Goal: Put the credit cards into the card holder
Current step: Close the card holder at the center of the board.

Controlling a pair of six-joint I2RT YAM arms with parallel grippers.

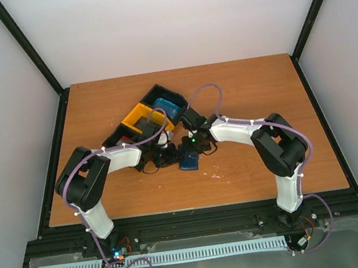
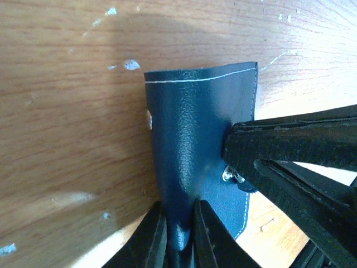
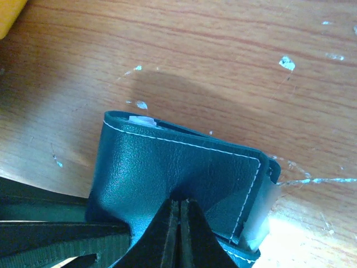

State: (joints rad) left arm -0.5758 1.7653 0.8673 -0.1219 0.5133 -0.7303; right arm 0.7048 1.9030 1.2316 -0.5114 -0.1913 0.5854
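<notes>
The card holder (image 1: 188, 161), a dark navy wallet with white stitching, is at the table's middle, folded over. My left gripper (image 1: 170, 154) is shut on a pinched fold of it, shown in the left wrist view (image 2: 178, 234) with the holder (image 2: 195, 123) above the fingers. My right gripper (image 1: 192, 147) is shut on its near flap (image 3: 179, 223); the holder (image 3: 167, 162) is in the lower middle of that view. The right fingers (image 2: 290, 142) press beside its metal snap (image 2: 227, 175). A pale edge (image 3: 142, 120) peeks from the top pocket. No red credit cards show.
A black-and-yellow three-section bin (image 1: 141, 116) stands just behind the grippers, with a brighter blue bundle (image 1: 171, 105) in its right section. The wood table (image 1: 260, 88) has black rails along its edges. The left gripper's body (image 3: 50, 234) shows at the right wrist view's lower left.
</notes>
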